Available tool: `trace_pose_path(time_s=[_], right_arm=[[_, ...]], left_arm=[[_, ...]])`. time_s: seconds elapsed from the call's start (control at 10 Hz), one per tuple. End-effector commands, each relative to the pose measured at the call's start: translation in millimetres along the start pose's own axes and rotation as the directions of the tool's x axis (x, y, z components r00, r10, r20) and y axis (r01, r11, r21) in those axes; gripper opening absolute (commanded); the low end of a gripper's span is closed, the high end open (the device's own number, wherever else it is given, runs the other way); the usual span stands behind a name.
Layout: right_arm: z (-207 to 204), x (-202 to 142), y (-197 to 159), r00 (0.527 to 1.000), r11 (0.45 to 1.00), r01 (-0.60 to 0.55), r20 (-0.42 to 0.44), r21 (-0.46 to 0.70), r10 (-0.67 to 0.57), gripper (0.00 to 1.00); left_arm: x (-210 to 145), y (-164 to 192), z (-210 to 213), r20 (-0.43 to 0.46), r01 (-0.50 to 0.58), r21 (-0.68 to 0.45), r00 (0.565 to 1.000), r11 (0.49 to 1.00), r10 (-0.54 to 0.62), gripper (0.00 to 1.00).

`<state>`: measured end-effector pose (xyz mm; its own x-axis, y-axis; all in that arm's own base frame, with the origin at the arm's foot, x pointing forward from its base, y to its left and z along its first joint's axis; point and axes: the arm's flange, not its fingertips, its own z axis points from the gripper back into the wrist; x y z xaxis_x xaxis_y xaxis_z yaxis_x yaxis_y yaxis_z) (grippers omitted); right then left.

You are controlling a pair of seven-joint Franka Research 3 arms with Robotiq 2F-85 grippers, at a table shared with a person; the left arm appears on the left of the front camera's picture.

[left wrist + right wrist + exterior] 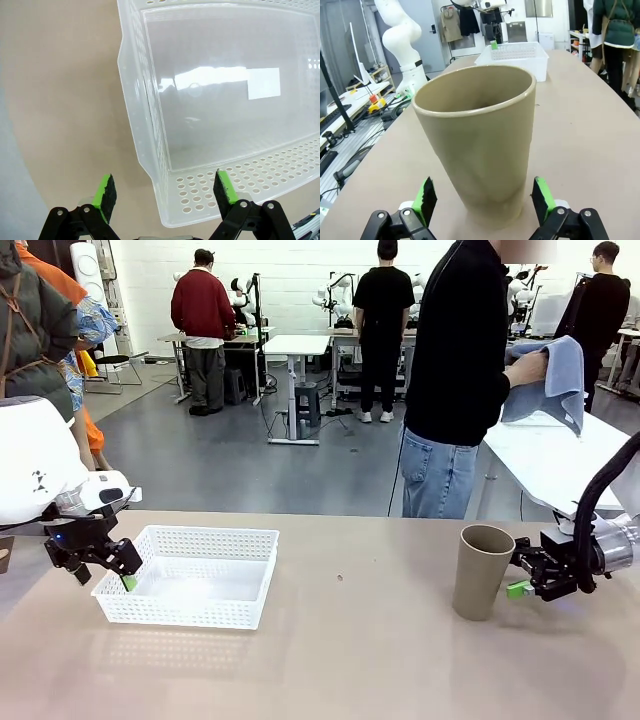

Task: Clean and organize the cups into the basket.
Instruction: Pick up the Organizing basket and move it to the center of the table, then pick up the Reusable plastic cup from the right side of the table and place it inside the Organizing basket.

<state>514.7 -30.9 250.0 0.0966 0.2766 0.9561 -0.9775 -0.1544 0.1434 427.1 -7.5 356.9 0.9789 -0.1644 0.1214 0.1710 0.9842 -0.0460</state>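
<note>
both jaws wide open; right just short of cup (476, 145)

Dull tan-brown cup (483, 571), white basket (180, 608) with dotted perforated walls, beige table (350, 660), person's grey-blue cloth (565, 370).

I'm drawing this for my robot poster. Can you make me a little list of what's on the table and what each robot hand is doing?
Cup: tan, upright on the table, robot's right side
Basket: white, holes in its walls, no cups in it yet, robot's left side
Left gripper: open, a basket corner between its fingers
Right gripper: open, just short of the cup, not squeezing
Person: far side, holding a blue-grey cloth
</note>
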Motion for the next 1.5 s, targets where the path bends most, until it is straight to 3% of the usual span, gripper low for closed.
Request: trace_pose_path(time_s=[0.0,0.3,0.8,1.3,1.4], right_arm=[[4,-1,3,1.000,1.000,0.000,-0.004,0.014,0.000,1.00],[3,-1,1,1.000,1.000,0.002,-0.002,-0.001,-0.002,1.00],[-50,-6,-13,1.000,0.995,-0.010,0.017,0.094,0.009,1.00],[-69,-4,-20,0.998,0.992,-0.062,0.038,0.112,0.058,1.00],[-70,-3,-17,0.994,0.983,-0.108,0.033,0.148,0.104,0.91]], left_arm=[[0,0,1,0.001,-0.007,-0.007,1.000,1.000,0.007,1.00],[0,0,1,0.001,-0.007,-0.007,1.000,1.000,0.007,1.00],[12,2,-8,-0.014,0.001,0.042,1.000,0.999,0.000,1.00],[20,3,-25,-0.025,-0.013,0.081,1.000,0.997,0.015,1.00],[20,4,-25,-0.023,-0.004,0.086,1.000,0.996,0.006,1.00]])
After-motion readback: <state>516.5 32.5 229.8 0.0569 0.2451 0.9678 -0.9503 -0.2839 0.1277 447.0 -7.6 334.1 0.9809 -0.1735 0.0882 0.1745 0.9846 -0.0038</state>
